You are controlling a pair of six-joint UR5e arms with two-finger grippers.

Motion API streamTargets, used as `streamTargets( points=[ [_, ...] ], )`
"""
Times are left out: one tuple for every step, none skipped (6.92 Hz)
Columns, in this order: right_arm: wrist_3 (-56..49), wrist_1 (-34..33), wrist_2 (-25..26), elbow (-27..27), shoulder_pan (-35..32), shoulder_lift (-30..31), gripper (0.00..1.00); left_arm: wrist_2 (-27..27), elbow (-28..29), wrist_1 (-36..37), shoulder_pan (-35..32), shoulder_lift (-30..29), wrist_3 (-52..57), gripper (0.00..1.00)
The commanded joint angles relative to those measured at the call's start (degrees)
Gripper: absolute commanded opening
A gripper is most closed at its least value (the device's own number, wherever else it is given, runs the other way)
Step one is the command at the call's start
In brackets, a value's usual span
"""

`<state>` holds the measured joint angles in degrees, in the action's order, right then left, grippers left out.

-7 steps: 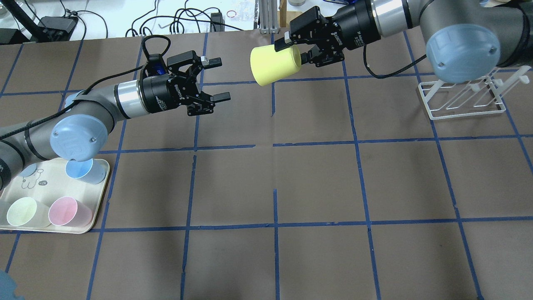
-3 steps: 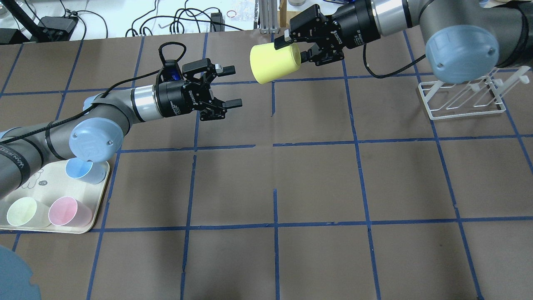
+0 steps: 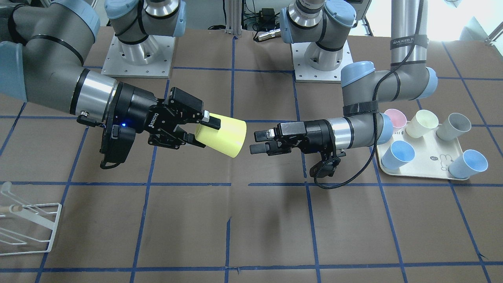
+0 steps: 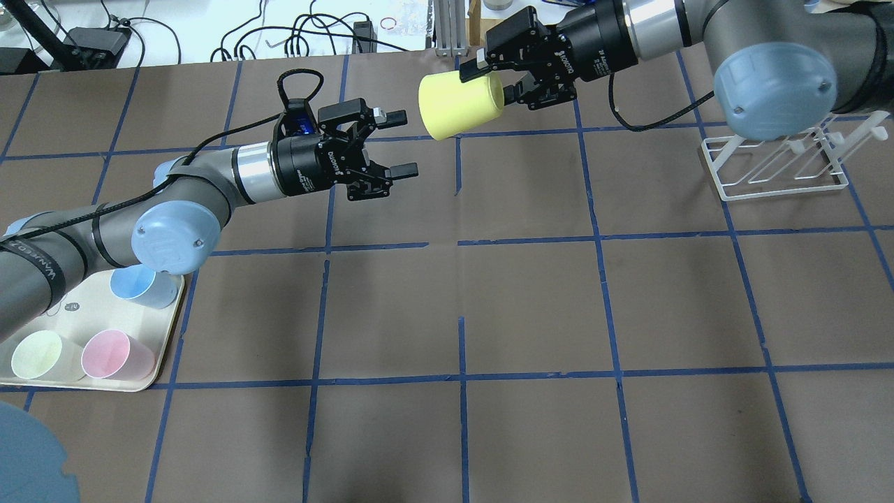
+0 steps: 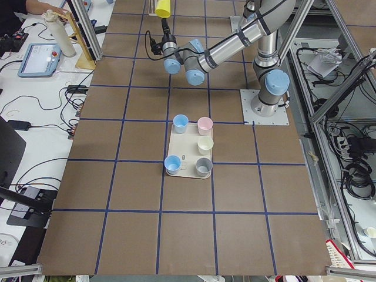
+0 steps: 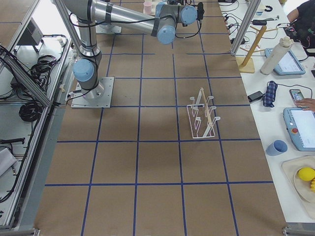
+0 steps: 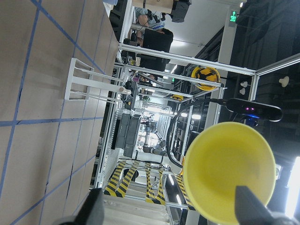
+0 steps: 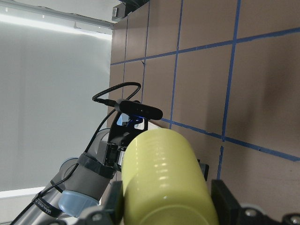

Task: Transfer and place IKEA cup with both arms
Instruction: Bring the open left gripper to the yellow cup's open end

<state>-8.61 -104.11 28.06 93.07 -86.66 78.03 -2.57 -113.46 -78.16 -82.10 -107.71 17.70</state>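
Note:
The lemon-yellow IKEA cup (image 4: 457, 106) hangs on its side above the table's far middle, wide mouth towards my left arm. My right gripper (image 4: 492, 80) is shut on its narrow end; this also shows in the front view, gripper (image 3: 203, 131) on cup (image 3: 224, 136). My left gripper (image 4: 404, 143) is open and empty, level with the cup, a short gap from its mouth; in the front view (image 3: 257, 142) it is just short of the rim. The left wrist view looks into the cup's mouth (image 7: 229, 168). The right wrist view shows the cup's side (image 8: 164, 178).
A cream tray (image 4: 170, 314) at the near left holds pastel cups: light blue (image 4: 133, 283), pink (image 4: 106, 354), pale cream (image 4: 36, 355); the front view adds a grey one (image 3: 459, 122). A white wire rack (image 4: 775, 183) stands at the right.
My left arm has reached to the right and a little nearer me, bringing its open gripper close to the cup's mouth. My right gripper and the cup have hardly moved.

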Motion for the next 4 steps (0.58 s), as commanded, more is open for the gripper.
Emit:
streamTargets(
  points=[
    [-0.09,-0.13,-0.02,0.09,0.00,-0.16,0.50,-2.79,0.08,1.34,-0.86,-0.65,-0.64,0.96],
    [0.00,-0.56,-0.02,0.18,0.00,-0.33,0.50,-4.80,0.08,2.65,-1.21,-1.09,-1.17,0.96],
    [0.00,-0.65,-0.02,0.27,0.00,-0.33,0.50,-5.25,-0.01,3.53,-2.26,-1.53,-1.18,0.96],
    [-0.09,-0.74,-0.02,0.27,0.00,-0.33,0.50,-5.17,0.08,3.72,-2.53,-1.80,-1.18,0.96]
  ],
)
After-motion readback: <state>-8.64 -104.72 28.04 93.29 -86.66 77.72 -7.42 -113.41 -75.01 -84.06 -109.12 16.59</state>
